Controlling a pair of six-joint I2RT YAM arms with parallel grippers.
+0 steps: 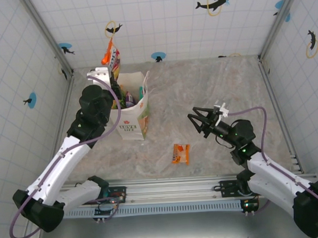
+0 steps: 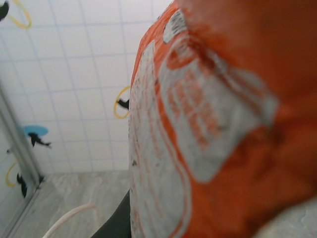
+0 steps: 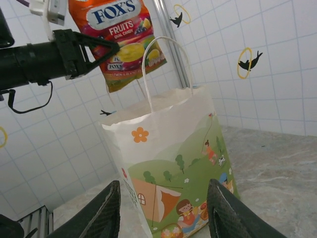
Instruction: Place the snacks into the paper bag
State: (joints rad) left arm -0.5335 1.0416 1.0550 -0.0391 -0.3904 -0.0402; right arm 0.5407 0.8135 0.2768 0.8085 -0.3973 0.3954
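The cream paper bag (image 1: pixel 133 116) stands upright left of centre, and coloured snacks (image 1: pixel 129 96) show inside its open top. My left gripper (image 1: pixel 111 69) is shut on a red FOX'S packet (image 1: pixel 112 54), holding it up just behind the bag's mouth. In the right wrist view that FOX'S packet (image 3: pixel 120 35) hangs from the left gripper (image 3: pixel 101 48) above the paper bag (image 3: pixel 173 158). The packet (image 2: pixel 218 124) is pressed blurred against the left wrist camera. An orange packet (image 1: pixel 180 153) lies flat on the table. My right gripper (image 1: pixel 197 122) (image 3: pixel 166 213) is open and empty, facing the bag.
Tiled walls (image 1: pixel 159 17) close off the back and both sides. A metal rail (image 1: pixel 179 190) runs along the near edge. The marble tabletop (image 1: pixel 221 84) lies bare to the right of the bag.
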